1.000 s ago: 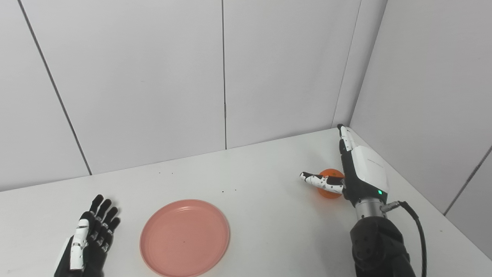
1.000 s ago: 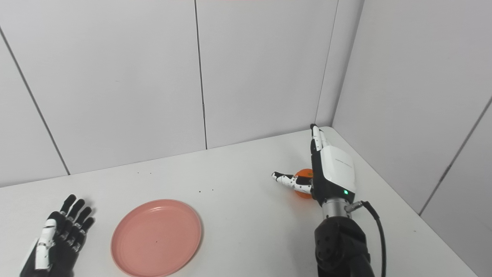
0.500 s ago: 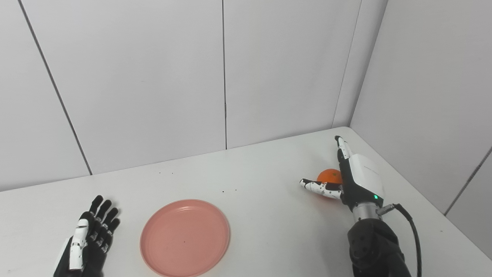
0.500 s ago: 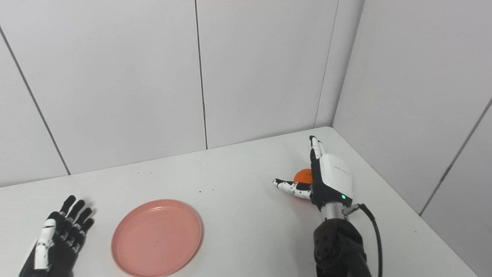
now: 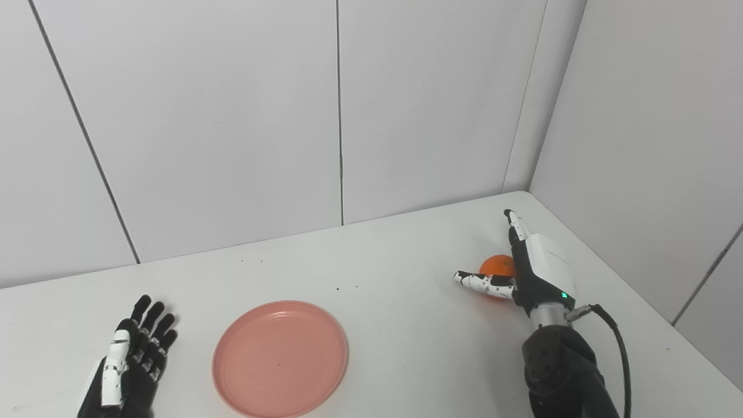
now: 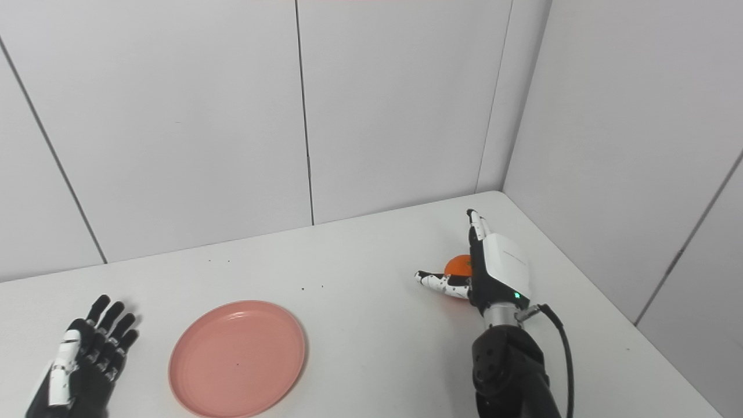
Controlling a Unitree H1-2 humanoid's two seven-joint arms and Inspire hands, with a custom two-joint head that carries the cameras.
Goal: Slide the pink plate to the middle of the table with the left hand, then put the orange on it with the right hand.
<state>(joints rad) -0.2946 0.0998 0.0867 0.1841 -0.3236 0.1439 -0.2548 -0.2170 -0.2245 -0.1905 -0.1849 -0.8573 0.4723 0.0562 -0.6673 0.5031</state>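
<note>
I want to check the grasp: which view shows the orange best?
Left eye view, by a little: more of the orange shows above the thumb of the open right hand. In the right eye view the orange is a smaller sliver, with the hand's back covering more of it.

The table (image 5: 406,325) was plain white, with a few tiny dark specks near its middle. The plate (image 5: 280,357) was a flat salmon pink, without pattern. The orange (image 5: 497,266) was bright, even orange. The right hand (image 5: 525,273) had a white back shell with a small green light, black sides, and a white thumb dotted with black. The left hand (image 5: 130,366) was black, its thumb white. The cable (image 5: 615,342) was black. The wall panels (image 5: 232,116) were pale grey with dark seams.
</note>
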